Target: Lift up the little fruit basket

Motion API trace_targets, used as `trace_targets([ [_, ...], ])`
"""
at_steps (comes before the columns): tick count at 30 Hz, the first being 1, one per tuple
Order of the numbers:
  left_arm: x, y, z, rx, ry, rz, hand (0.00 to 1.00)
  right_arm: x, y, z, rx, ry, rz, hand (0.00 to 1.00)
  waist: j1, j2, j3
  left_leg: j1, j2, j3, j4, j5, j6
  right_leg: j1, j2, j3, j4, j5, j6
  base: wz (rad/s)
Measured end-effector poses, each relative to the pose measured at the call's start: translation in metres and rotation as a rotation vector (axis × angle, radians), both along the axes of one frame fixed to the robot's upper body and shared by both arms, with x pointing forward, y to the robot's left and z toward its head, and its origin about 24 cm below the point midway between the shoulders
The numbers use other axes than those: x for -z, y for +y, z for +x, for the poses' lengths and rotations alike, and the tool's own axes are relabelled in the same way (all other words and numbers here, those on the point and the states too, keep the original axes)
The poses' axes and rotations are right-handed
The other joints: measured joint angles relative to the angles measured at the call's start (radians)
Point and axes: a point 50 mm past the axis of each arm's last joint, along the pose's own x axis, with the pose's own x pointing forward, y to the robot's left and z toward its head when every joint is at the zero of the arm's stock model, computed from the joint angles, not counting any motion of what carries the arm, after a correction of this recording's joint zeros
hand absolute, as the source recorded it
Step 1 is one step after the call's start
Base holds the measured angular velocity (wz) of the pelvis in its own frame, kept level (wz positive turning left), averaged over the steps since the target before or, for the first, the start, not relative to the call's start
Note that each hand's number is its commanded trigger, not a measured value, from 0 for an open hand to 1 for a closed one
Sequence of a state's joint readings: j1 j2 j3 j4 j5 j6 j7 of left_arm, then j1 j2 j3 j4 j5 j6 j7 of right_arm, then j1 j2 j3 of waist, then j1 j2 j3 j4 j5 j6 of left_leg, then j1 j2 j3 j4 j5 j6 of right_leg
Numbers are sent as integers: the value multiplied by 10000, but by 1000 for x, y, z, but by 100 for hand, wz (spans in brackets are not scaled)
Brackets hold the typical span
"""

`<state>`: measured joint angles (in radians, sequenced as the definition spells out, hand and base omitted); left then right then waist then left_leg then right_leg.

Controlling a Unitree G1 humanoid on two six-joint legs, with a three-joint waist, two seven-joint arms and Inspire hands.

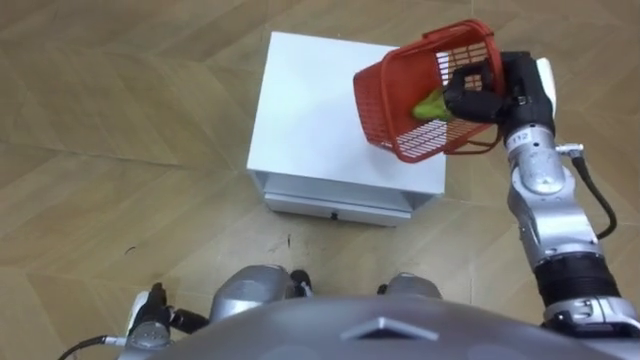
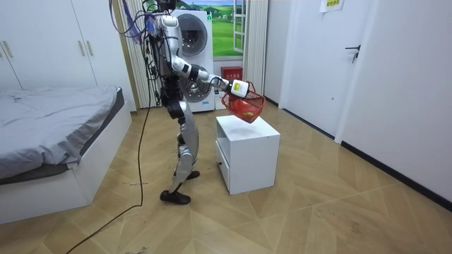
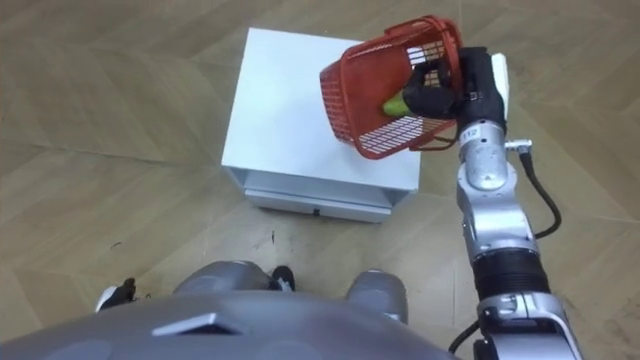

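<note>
Room view: herringbone wood floor (image 2: 318, 204), matte planks. Bed (image 2: 49, 127) on the room view's left, grey rumpled cover over a white base. White flat-panel wardrobe (image 2: 42, 49) behind it. White washing machine (image 2: 196, 42) with a round door against the far wall, behind the robot. Robot stands upright just beside the cabinet (image 2: 247, 152), on its room-view-left side, with its right arm stretched out over the top.

Cabinet is a white box with a smooth flat top and square edges. Eye views show a drawer front on the face nearest the robot.

Fruit basket (image 1: 395, 95): red plastic, open lattice walls, rectangular with rounded corners and a thin hoop handle. It is held up over the cabinet's far right corner and tilted hard, so its mouth faces up and to the right. It looks clear of the top, though I can't confirm the gap.

Right hand (image 1: 482, 92): dark fingers clenched round the basket's rim and handle on its right side, and it carries the load alone. Metal forearm runs back to the near right.

Left hand (image 1: 150, 322): low at the near left edge beside the torso, well apart from the basket. It is open.

Green fruit (image 1: 432, 103): smooth and elongated, lying against the basket's lower wall next to the right hand. Room view also shows something red inside, too small to name.
</note>
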<state>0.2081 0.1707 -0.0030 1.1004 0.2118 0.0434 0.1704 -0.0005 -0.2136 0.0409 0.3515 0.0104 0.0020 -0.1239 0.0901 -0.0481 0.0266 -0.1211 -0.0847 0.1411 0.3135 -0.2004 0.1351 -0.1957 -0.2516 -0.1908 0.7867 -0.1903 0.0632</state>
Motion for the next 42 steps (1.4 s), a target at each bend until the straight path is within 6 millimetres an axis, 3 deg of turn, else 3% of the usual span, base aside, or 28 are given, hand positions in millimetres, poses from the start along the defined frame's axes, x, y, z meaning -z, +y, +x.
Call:
trace_targets([
  [2,-1,2,5,57,-96,31,0,1,2,1,-180,79,196,100,-54,83,-25,-71,106,-149,-30,-39,100,-341,347,38,-393,-265,104,18],
  [5,-3,4,11,127,-326,71,0,5,2,-1,-246,333,257,100,-4,87,-85,-46,26,-272,-97,-50,142,-528,818,13,-2487,-375,109,17],
  [6,-3,4,12,137,-383,116,0,5,5,0,-366,355,274,100,14,49,-105,-43,-40,-301,-123,-52,142,-470,944,-8,-3343,-195,-12,20],
  [8,-3,3,13,131,-378,151,0,4,9,3,-590,357,296,100,-19,54,-137,-52,-124,-458,-129,-61,126,-409,1123,-52,-3942,443,-142,26],
  [12,-2,5,8,89,-221,212,0,7,16,7,-1103,562,307,100,237,97,-135,244,36,-540,-464,-104,44,68,1293,-197,-4513,498,-185,12],
  [17,-1,4,-4,130,472,317,0,18,23,5,-1692,1265,78,100,332,118,-113,219,67,-637,-654,-126,14,100,1323,-353,-4651,511,-188,7],
  [18,-1,4,-6,121,577,324,0,19,25,5,-1821,1354,83,58,346,126,-114,186,66,-640,-684,-126,15,57,1323,-360,-4650,511,-188,0],
  [19,-1,4,-6,120,599,330,0,19,26,5,-1869,1387,85,40,358,128,-112,162,65,-647,-688,-126,15,40,1324,-373,-4658,511,-188,0],
  [20,-1,3,-5,129,613,331,0,21,27,4,-1927,1448,126,0,402,142,-113,115,65,-663,-682,-126,15,30,1328,-432,-4712,514,-185,3],
  [30,1,-2,-1,503,647,182,0,34,27,-3,-1936,2114,123,0,500,351,-108,31,66,-798,-719,-124,17,60,1400,-585,-4964,558,-160,3],
  [42,2,-7,-3,613,759,30,0,40,32,-6,-1956,2330,343,0,517,385,-99,77,70,-795,-757,-124,16,83,1409,-575,-4955,556,-160,0],
])
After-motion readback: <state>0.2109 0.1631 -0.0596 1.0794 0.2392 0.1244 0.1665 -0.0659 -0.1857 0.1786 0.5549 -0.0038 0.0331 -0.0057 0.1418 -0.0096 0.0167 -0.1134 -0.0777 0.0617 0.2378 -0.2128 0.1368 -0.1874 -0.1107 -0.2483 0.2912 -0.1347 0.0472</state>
